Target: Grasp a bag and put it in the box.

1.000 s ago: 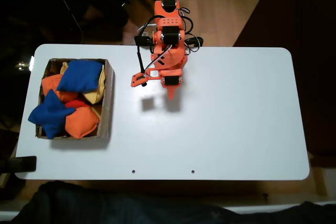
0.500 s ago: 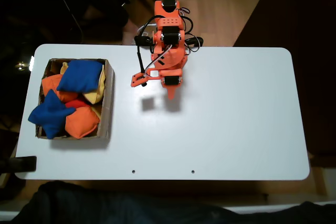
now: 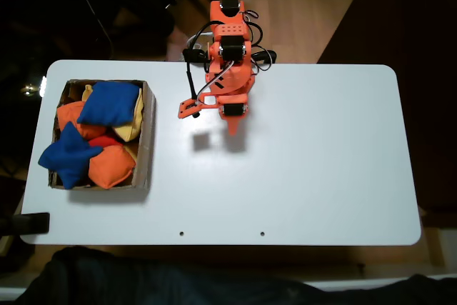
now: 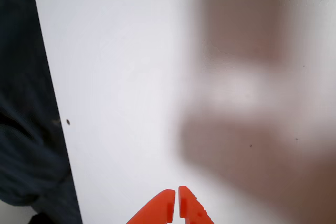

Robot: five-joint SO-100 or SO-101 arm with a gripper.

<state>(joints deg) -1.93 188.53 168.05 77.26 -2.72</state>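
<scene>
White and smooth, the rectangular table stands on a wooden floor with dark surroundings, and its middle and right part carry nothing in the fixed view. At the far edge sits the orange five-joint robot arm, folded over its base, with its orange two-finger gripper pointing down toward the table; in the wrist view the gripper shows two tips pressed together with only a thin line between them, so it is clenched and grasps nothing. On the left side of the fixed view stands the shallow brown cardboard box with worn edges. Inside it lies the royal-blue star-shaped fabric beanbag with pointed corners, at the near left corner, one point hanging a little over the wall. Beside it are a plumper blue beanbag, orange beanbags and a yellow one. I judge that the task is finished or nearly so, because the bag rests in the box and no bag lies on the table. To do this closing step well, the arm should rest folded and away from the box, so that it does not disturb the pile.
</scene>
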